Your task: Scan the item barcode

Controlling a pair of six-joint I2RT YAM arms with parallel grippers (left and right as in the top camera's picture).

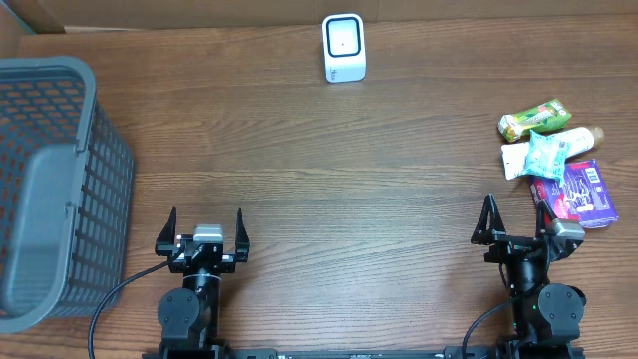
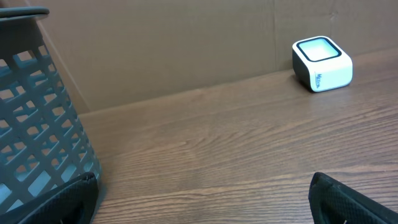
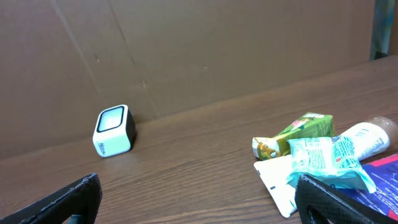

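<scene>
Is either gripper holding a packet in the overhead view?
No, the left gripper and right gripper both stand open and empty, while the packets lie in a pile on the table.

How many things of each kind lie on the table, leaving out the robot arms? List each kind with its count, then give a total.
Packaged items: 4 (green packet, teal packet, white tube, purple packet)
Scanner: 1
Basket: 1
Total: 6
</scene>
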